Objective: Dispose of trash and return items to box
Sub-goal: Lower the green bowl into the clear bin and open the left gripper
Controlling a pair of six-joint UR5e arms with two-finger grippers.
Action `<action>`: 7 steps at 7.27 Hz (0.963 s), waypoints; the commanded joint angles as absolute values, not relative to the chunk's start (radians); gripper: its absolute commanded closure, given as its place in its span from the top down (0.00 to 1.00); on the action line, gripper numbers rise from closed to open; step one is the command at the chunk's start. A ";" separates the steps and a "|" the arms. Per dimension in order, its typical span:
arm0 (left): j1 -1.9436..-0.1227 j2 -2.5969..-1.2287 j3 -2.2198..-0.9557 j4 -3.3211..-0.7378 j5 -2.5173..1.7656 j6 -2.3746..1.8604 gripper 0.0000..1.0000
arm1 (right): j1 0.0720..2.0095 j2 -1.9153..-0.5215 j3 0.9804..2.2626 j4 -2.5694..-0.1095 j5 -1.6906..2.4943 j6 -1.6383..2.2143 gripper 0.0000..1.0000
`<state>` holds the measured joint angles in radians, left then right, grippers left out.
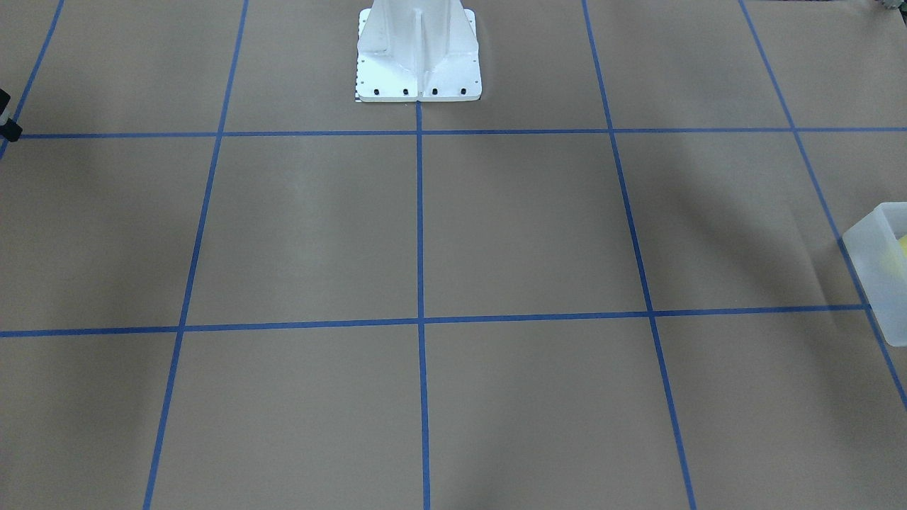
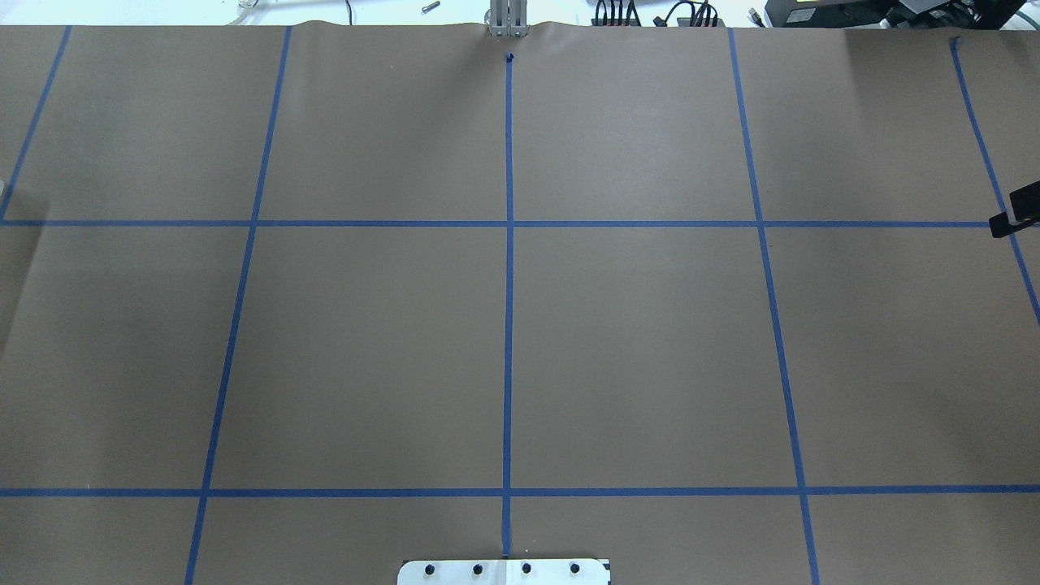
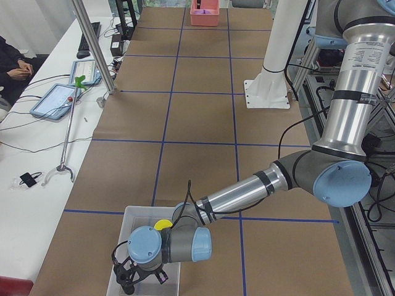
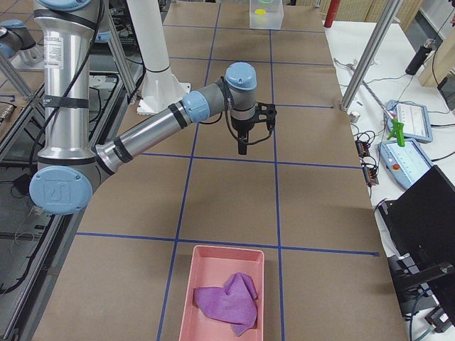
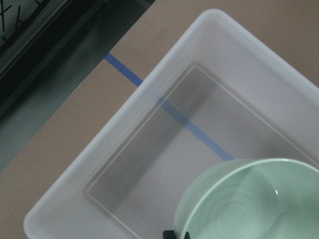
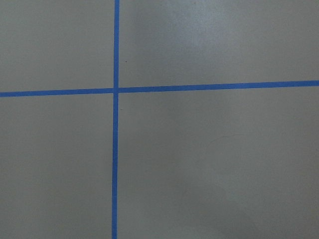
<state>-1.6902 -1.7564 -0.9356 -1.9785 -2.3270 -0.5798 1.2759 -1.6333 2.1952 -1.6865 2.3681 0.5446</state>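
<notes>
The translucent white box point(image 5: 127, 112) stands at the table's end on my left and also shows in the exterior left view point(image 3: 132, 217) and the front-facing view point(image 1: 873, 265). My left gripper point(image 3: 128, 283) hangs over the box. Its black fingertips point(image 5: 170, 234) pinch the rim of the mint-green bowl point(image 5: 249, 204), held above the box floor. The yellow cup point(image 3: 163, 225) sits inside the box, partly hidden by the arm. My right gripper point(image 4: 243, 148) hovers over bare table near a tape crossing. Only a sliver of it shows overhead point(image 2: 1017, 214), but it is open.
A pink tray point(image 4: 202, 264) holding a purple cloth point(image 4: 229, 301) stands at the table's end on my right. The robot's white base point(image 1: 418, 53) is at the table's back middle. Tablets and cables lie on the operators' side bench point(image 3: 58, 98).
</notes>
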 commanded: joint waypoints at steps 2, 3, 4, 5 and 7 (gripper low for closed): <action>-1.605 -1.782 -0.868 -1.991 -2.286 -0.577 0.00 | 1.273 -1.658 2.195 -1.689 2.338 0.537 1.00; -1.603 -1.772 -0.867 -2.000 -2.284 -0.572 0.00 | 1.272 -1.658 2.195 -1.689 2.338 0.537 1.00; -1.603 -1.767 -0.865 -2.000 -2.284 -0.566 0.00 | 1.272 -1.657 2.197 -1.689 2.338 0.537 1.00; -1.603 -1.764 -0.865 -2.000 -2.261 -0.565 0.00 | 1.272 -1.657 2.197 -1.689 2.338 0.537 1.00; -1.603 -1.756 -0.868 -2.016 -2.240 -0.566 0.00 | 1.270 -1.657 2.197 -1.689 2.339 0.538 1.00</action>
<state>-1.6032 -1.7603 -0.8673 -2.0046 -2.2505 -0.5660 1.2711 -1.6567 2.1966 -1.6889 2.3381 0.5378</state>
